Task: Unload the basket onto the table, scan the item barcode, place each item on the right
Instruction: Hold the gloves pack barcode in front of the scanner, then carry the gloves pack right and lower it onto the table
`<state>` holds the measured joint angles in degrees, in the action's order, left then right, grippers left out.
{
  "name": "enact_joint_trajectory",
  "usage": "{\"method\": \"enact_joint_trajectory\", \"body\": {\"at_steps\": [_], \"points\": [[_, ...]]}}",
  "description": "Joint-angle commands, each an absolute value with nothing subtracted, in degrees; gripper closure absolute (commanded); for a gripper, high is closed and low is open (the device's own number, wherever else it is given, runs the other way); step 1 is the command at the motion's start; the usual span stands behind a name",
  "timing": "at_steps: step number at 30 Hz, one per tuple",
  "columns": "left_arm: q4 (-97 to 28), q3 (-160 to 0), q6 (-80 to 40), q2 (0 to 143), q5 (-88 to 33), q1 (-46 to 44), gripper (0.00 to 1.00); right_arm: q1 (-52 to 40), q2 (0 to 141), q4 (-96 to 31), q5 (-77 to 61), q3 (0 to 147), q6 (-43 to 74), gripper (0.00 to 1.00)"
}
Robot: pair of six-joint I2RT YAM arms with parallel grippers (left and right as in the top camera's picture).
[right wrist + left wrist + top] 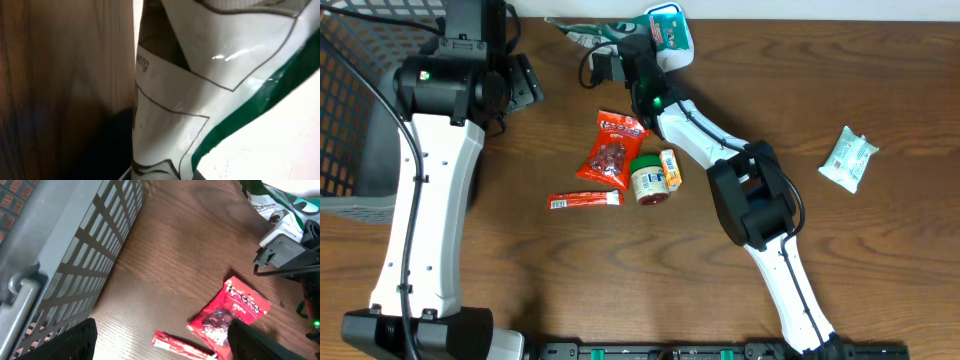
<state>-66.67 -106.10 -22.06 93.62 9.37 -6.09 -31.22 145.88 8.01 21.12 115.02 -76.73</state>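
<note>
From above, the green-and-white bag (582, 32) lies at the far edge of the bench (880, 270), beyond the red packet (615, 150), with its long axis running along that edge. The right end effector (605, 60) sits between the red packet and the bag, hard against the bag and closed. We judge that it pinches the bag's near edge, though we cannot see the fingers themselves. The left end effector (527, 88) hangs left of the red packet, beside the basket (350, 110) and farther from the bag.

In the left wrist view, the fingers stand wide with nothing between them. The red packet lies ahead to the right, and the bag is beyond it in the top corner.

In the right wrist view, glossy bag film fills about half the picture, with bench wood to the left. No barcode shows on this face, so we judge the right arm, being the nearer one, must turn the bag.
</note>
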Motion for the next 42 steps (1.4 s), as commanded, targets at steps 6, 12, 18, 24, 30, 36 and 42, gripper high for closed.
{"method": "enact_joint_trajectory", "body": {"at_steps": [6,12,18,24,30,36,42], "points": [[-66.85,-106.45,-21.69,92.49,9.89,-5.91,0.16,-29.74,146.02,8.40,19.62,115.48,-67.61,0.99],[-66.83,-106.45,-21.69,92.49,9.89,-5.91,0.16,-29.56,145.08,9.50,19.64,115.50,-64.18,0.99],[-66.83,-106.45,-21.69,92.49,9.89,-5.91,0.16,-29.54,142.34,10.59,20.32,115.50,-60.18,0.99],[-66.83,-106.45,-21.69,92.49,9.89,-5.91,0.16,-29.56,134.15,10.28,20.49,115.50,-49.41,0.99],[-66.85,-106.45,-21.69,92.49,9.89,-5.91,0.16,-29.28,121.89,-6.72,14.44,115.50,-32.82,0.99],[-66.83,-106.45,-21.69,92.49,9.89,-5.91,0.16,-27.40,109.86,-36.82,10.11,115.50,-13.89,0.99],[-66.85,-106.45,-21.69,92.49,9.89,-5.91,0.16,-20.45,104.86,-69.45,-1.91,115.39,0.03,0.99]]}}
